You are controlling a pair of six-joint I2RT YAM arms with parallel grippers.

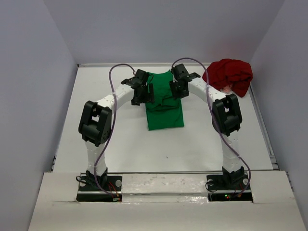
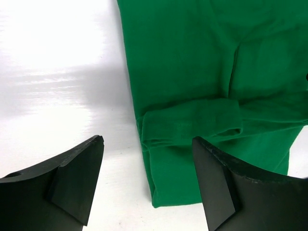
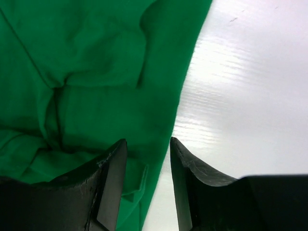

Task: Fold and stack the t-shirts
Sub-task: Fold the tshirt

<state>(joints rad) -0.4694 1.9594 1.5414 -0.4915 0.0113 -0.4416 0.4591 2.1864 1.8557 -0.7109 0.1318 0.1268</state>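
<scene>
One green t-shirt [image 1: 165, 113], flat, narrow

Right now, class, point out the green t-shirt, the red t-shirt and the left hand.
green t-shirt [image 1: 165, 114]: top view, flat lower half.
red t-shirt [image 1: 230, 74]: top view, middle of the crumpled heap.
left hand [image 2: 147, 139]: left wrist view, midway between fingertips.

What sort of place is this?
Probably a lab test cell: a white tabletop boxed in by grey walls, white left robot arm and right robot arm bolted at its near edge, a bright green cloth t-shirt and a dark red cloth t-shirt.
</scene>
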